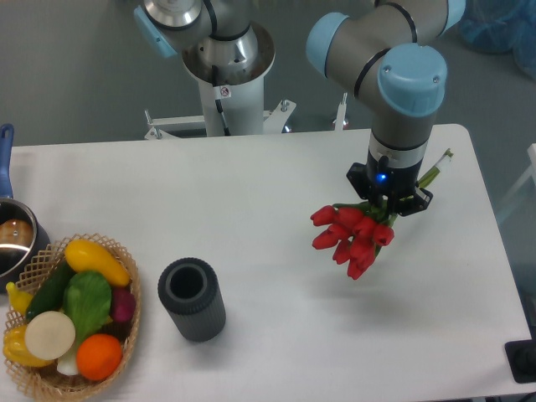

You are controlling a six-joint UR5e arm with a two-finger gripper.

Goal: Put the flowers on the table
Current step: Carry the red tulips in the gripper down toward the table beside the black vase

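The flowers [352,236], a bunch of red buds on green stems, hang tilted in the air above the right half of the white table [251,193]. The stem ends [437,167] stick out behind the wrist toward the far right. My gripper [387,209] is shut on the stems just behind the buds; its fingers are mostly hidden under the wrist body. A faint shadow of the bunch lies on the table below it.
A dark upright cylinder [193,299] with an open top stands at the front left of centre. A wicker basket [126,335] with fruit and vegetables sits at the front left corner. A metal pot [15,239] with a blue handle is at the left edge.
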